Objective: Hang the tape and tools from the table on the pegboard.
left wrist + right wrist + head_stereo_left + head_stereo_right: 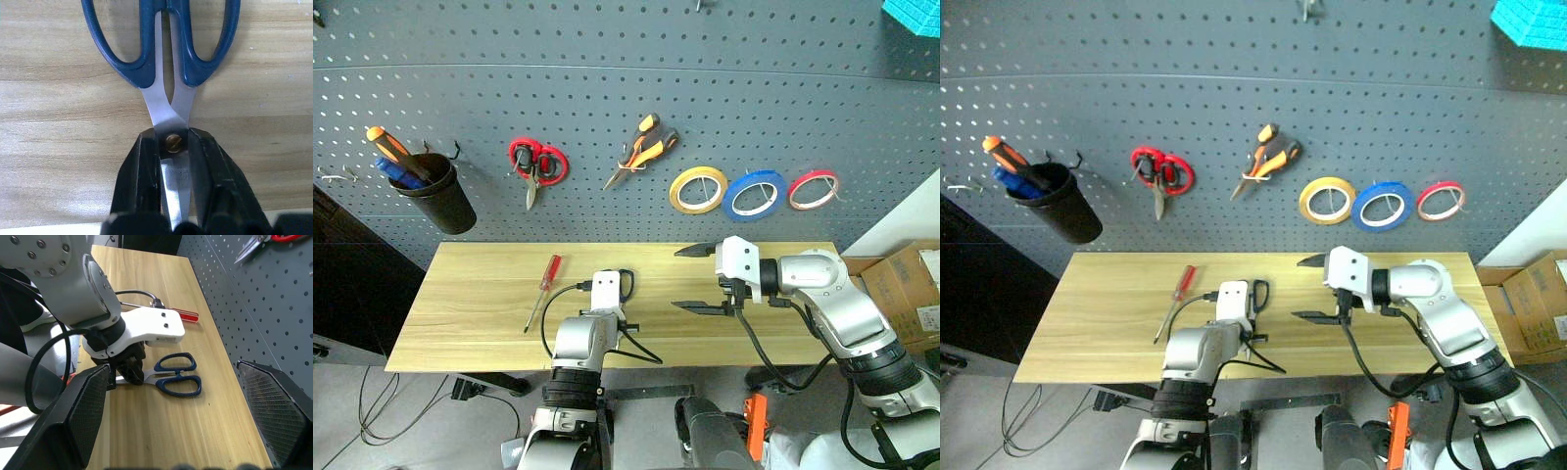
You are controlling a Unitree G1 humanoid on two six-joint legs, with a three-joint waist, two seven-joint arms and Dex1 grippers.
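Blue-handled scissors [168, 73]: flat on bench [470, 304], clamped at pivot by left gripper [172, 161], handles pointing toward pegboard [607, 78] (right gripper [697, 279] agape, empty, nearby).

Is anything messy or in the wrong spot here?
Nothing is spilled or broken. Two tools still lie on the table instead of hanging: the red-handled tool, and the blue-handled scissors, which the left gripper pinches at their pivot.

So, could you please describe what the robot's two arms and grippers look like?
Both arms are silver-grey metal with white housings at the wrists and black cables looping alongside. The left gripper and the right gripper each carry two black jaws, the right's broad, tapered and cross-hatched on the inside.
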